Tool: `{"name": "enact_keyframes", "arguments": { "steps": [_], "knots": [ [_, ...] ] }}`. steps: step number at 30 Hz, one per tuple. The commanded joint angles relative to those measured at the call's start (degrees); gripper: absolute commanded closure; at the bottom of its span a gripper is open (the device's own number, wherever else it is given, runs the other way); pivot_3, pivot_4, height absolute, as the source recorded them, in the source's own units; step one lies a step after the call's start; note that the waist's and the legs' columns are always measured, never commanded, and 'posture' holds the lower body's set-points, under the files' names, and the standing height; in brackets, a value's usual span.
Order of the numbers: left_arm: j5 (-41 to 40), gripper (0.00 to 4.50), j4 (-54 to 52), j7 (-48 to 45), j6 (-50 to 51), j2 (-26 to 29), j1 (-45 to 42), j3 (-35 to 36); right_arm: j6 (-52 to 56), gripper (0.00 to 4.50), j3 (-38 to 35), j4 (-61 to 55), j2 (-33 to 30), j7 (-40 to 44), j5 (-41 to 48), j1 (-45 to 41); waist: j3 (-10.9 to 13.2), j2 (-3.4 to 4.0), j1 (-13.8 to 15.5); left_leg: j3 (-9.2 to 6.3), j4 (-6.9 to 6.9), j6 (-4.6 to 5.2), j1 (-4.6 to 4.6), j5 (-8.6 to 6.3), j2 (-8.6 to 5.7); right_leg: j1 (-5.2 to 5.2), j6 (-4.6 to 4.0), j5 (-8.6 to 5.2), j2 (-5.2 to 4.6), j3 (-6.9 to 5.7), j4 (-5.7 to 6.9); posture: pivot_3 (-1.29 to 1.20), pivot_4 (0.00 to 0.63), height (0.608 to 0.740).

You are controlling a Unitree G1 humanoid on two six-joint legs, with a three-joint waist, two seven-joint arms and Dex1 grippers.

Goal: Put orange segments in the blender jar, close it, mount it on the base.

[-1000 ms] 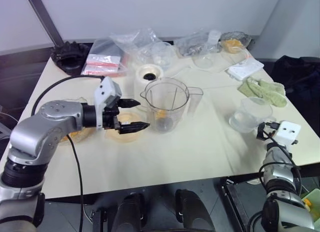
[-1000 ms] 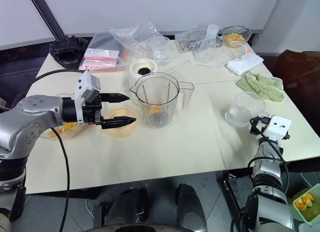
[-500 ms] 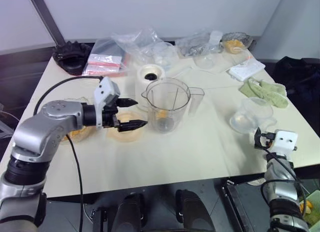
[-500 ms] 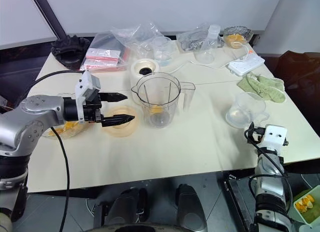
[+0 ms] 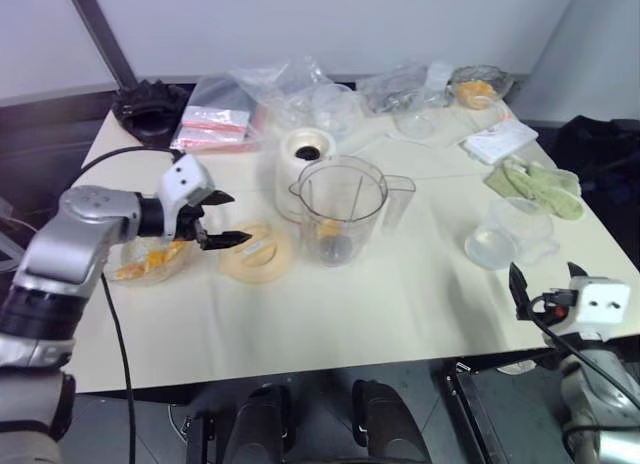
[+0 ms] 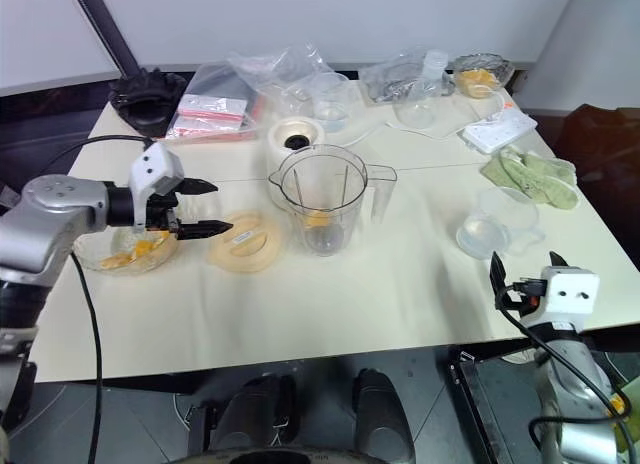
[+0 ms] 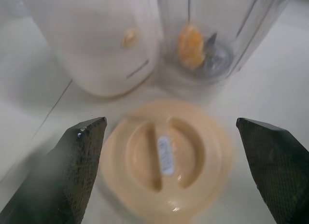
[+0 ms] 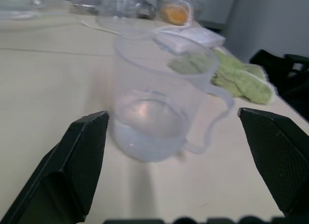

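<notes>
Left gripper (image 6: 197,206) spread wide, empty, hovering just above the flat peach-coloured round lid (image 6: 245,244). Tall clear plastic blender jar (image 6: 322,200) upright just beyond, one orange segment (image 7: 189,45) inside. Right gripper (image 5: 545,284) spread too, well apart at the table's edge.

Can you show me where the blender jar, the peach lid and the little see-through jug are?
blender jar (image 6: 322,202): right eye view, clear front wall.
peach lid (image 6: 246,243): right eye view, top face.
small clear jug (image 8: 150,115): right wrist view, side wall.
</notes>
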Motion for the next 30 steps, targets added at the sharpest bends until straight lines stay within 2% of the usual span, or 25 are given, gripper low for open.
{"name": "enact_keyframes", "arguments": {
  "steps": [1,3,5,8,12,16,21,26,29,30],
  "knots": [
    [5.88,0.0,10.55,-2.14,-6.71,-3.94,-6.0,-3.79,6.83,0.02,-4.04,-10.55,-3.08,7.12,9.67,8.07,-0.05,0.09,0.95,-0.02,0.0,0.07,-0.18,0.04,-0.01,-0.12,-0.01,0.0,-0.01,-0.02,-0.01,0.0,0.15,0.74],
    [7.48,0.0,15.23,-3.14,-7.7,-6.56,-8.49,-4.81,11.22,0.02,-5.53,-14.34,-4.39,9.29,14.45,11.85,-0.06,0.02,1.43,0.05,0.02,0.17,-0.52,0.08,-0.1,-0.37,-0.19,0.12,0.02,-0.05,-0.04,0.0,0.15,0.74],
    [8.86,0.0,18.04,-3.89,-7.58,-8.69,-9.69,-5.65,16.49,0.02,-7.5,-17.0,-4.61,7.83,18.64,14.16,-0.06,0.0,1.56,0.14,0.03,0.26,-0.64,0.04,-0.13,-0.41,-0.15,0.1,0.05,-0.1,-0.1,0.0,0.15,0.74],
    [8.41,0.0,18.26,-6.0,-6.8,-11.06,-9.66,-5.47,21.08,0.02,-9.96,-21.52,-3.81,7.76,26.55,17.05,-0.06,0.01,1.92,0.07,0.0,0.35,-0.82,-0.02,-0.12,-0.5,-0.12,0.08,0.11,-0.2,-0.19,0.0,0.15,0.74],
    [12.5,0.0,20.45,-2.95,-6.77,-13.78,-10.23,-6.89,24.84,0.02,-11.4,-27.43,-4.64,6.03,37.78,17.62,-0.06,0.0,2.88,0.01,0.0,0.44,-0.93,-0.07,-0.09,-0.6,-0.1,0.06,0.21,-0.24,-0.2,0.0,0.15,0.74],
    [18.78,0.0,25.25,-0.19,-6.64,-16.21,-11.29,-10.61,26.89,0.02,-11.0,-29.08,-9.09,2.9,43.52,11.28,-0.06,-0.07,2.76,-0.02,0.11,0.44,-0.94,-0.06,-0.09,-0.46,-0.15,0.12,0.19,-0.29,-0.37,0.0,0.15,0.74],
    [20.81,0.0,32.28,3.52,-10.42,-21.23,-12.6,-10.41,28.79,0.02,-8.57,-27.69,-14.4,-1.07,46.76,-0.06,-0.12,-0.15,2.8,0.02,0.34,0.44,-0.82,-0.06,-0.1,-0.11,-0.22,0.2,0.14,-0.27,-0.64,0.0,0.15,0.74],
    [22.52,0.0,35.37,2.72,-12.65,-23.22,-13.67,-10.88,30.36,0.02,-6.99,-26.5,-17.13,-2.57,48.32,-6.28,-0.16,-0.21,2.78,-0.06,0.32,0.45,-0.78,-0.06,-0.17,0.01,-0.23,0.22,0.12,-0.27,-0.63,0.0,0.15,0.74],
    [23.78,0.87,35.66,0.14,-12.05,-22.98,-13.4,-12.01,30.96,0.0,-6.14,-26.41,-17.58,-3.21,48.65,-8.08,-0.16,-0.21,2.76,-0.07,0.28,0.5,-0.78,-0.08,-0.17,0.0,-0.21,0.21,0.17,-0.27,-0.62,0.0,0.15,0.74],
    [24.19,1.4,35.71,-0.38,-11.98,-22.89,-13.29,-12.25,31.06,0.0,-5.91,-26.41,-17.67,-3.36,48.64,-8.41,-0.18,-0.21,2.75,-0.07,0.27,0.5,-0.77,-0.09,-0.17,0.0,-0.2,0.21,0.19,-0.27,-0.61,0.0,0.15,0.74]
  ]
}}
